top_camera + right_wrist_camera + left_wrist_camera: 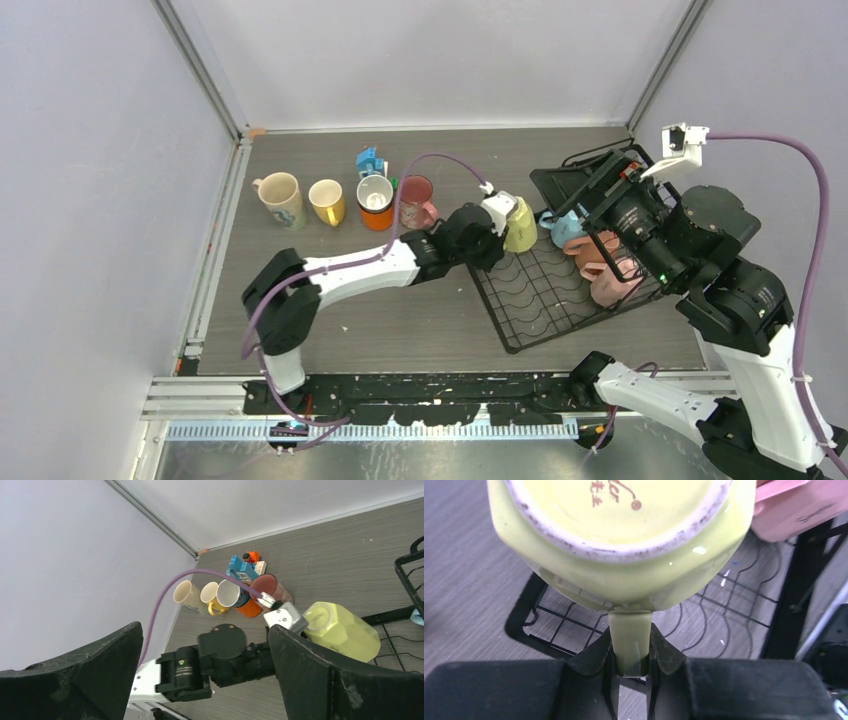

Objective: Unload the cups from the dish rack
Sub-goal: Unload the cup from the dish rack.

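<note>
Lime cup [624,545], glazed ceramic, likely rigid, slick and chip-prone, hangs over the dish rack's [530,310] far left corner. Left gripper [631,652] is clenched on its handle, the surest hold; right gripper [204,629] gapes empty.

open tabletop [400,325] left of dish rack [530,310]; cup row [327,200] stands behind.

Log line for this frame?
left gripper: shut on lime mug handle | lime mug: tilted, over dish rack far-left corner | right gripper: open, empty | four mugs on table
</note>
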Controlling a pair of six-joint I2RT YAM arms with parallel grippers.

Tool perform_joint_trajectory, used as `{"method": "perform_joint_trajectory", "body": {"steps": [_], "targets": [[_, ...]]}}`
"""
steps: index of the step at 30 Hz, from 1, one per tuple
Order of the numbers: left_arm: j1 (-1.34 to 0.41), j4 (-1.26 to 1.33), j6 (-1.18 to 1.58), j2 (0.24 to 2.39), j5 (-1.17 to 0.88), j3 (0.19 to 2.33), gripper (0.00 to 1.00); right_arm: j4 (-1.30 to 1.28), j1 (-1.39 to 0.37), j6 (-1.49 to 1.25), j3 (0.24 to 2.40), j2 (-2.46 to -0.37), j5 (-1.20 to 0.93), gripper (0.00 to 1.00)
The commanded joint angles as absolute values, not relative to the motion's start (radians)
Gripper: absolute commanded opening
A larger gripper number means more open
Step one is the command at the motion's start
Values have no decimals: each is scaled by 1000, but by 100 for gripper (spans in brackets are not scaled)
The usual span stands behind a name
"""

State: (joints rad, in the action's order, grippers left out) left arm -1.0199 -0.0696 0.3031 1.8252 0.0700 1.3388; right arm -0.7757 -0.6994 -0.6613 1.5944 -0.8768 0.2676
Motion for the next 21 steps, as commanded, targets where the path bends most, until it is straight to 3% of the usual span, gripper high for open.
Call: {"method": "perform_joint_trajectory", "body": {"steps": [1,10,21], "targets": [[-1014,87,293,1645,83,1319,0,-690,-705,-685,1575,-896,243,100],[-911,21,345,1363,8,1194,0,-604,-705,-710,1524,-942,183,100],[-717,-104,407,1061,-283,1143,0,-441,-705,-759,1446,-1031,56,100]]}}
